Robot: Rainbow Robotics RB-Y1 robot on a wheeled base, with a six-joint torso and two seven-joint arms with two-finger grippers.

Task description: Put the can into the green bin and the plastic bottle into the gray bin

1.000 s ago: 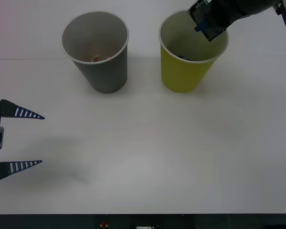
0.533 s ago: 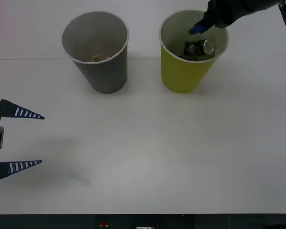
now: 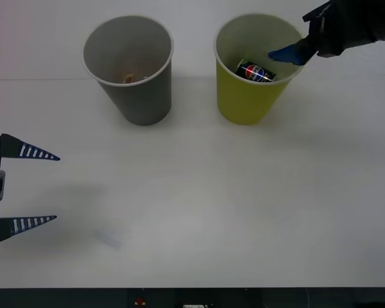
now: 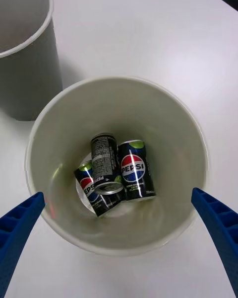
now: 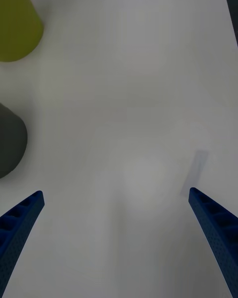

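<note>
Right wrist view: the right gripper (image 4: 119, 238) hangs directly above the green bin (image 4: 59, 228), its two blue fingers spread wide and holding nothing. The can (image 4: 135, 170) lies on its side on the bin floor, logo up, touching two other cans beside it; which of the three is the task's own cannot be told with certainty. In the front view the same gripper (image 3: 294, 54) sits at the far right, over the bin's right rim (image 3: 244, 109), with one can (image 3: 255, 71) visible inside. The gray bin (image 3: 141, 102) stands to the left of the green one, well apart from it, and something small and orange-brown rests on its floor; whether that is the plastic bottle cannot be told. The left gripper (image 3: 25, 186) is parked at the near left over the table (image 3: 199, 205), fingers apart and empty. Judgement: the can deposit appears complete, and the step in hand is the retreat. To do it well, the right arm should rise straight up until the fingers clear the white rim before travelling sideways, since the tall, light bin would tip readily if clipped.
</note>
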